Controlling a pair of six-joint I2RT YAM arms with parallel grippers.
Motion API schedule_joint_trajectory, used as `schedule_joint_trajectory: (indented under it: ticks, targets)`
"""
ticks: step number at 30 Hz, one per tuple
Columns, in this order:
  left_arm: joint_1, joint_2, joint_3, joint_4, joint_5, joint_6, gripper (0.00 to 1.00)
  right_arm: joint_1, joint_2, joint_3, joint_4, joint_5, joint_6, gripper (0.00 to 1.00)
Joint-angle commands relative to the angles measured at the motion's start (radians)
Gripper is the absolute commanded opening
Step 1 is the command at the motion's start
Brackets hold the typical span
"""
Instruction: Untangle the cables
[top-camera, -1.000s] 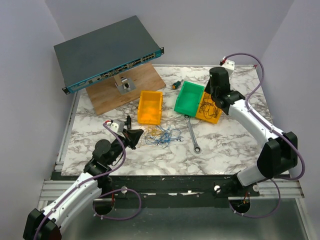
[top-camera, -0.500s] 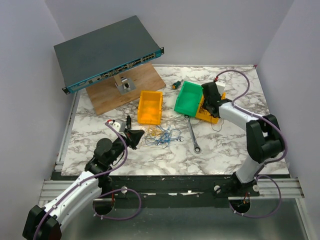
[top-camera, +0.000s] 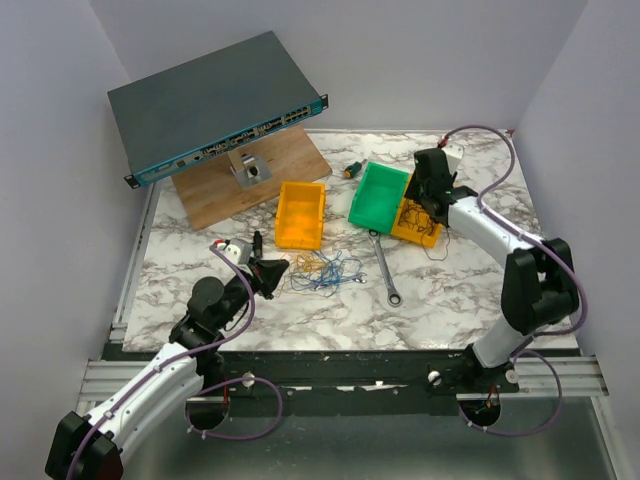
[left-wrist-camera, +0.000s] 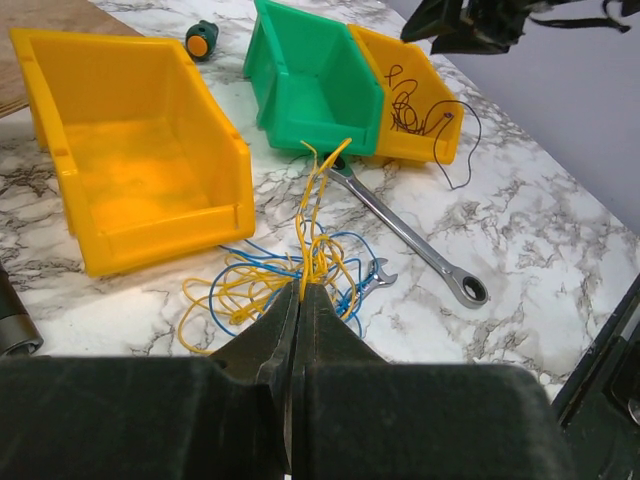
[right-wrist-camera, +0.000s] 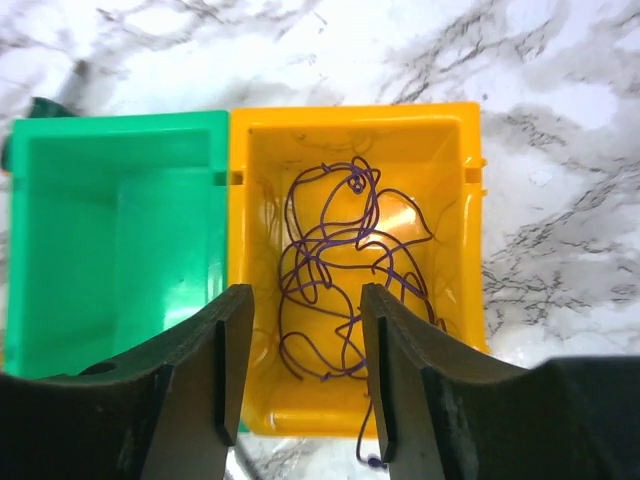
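Though tangled, cables in left gripper

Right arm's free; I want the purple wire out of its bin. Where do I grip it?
Grip the purple wire at its dense cluster of loops, coming straight down: the walls of the yellow bin block side approaches, and the open right end effector hangs right above.

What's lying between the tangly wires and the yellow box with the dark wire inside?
A silver wrench lies flat between the cables and that yellow bin. The top view shows it best, and the left wrist view shows it too.
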Motion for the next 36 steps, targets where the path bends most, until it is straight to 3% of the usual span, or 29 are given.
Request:
schedule_joint_trajectory:
  ticks: [1,11,19,36]
  targets:
    - [0.002,-0.003,0.017,0.02,0.027,0.014,0.0,0.0,-0.137,-0.048,-0.03,-0.027,-0.001,0.57]
    - [0.001,-0.009,0.016,0.009,0.034,0.011,0.0,-0.073,-0.433,-0.342,-0.04,-0.007,0.081,0.64]
    - [-0.001,0.015,0.021,0.014,0.041,0.011,0.0,-0.159,-0.587,-0.608,0.104,-0.126,0.139,0.61]
    - [-0.002,0.018,0.024,0.006,0.035,0.019,0.0,-0.163,-0.32,-0.617,0.238,-0.102,0.169,0.54]
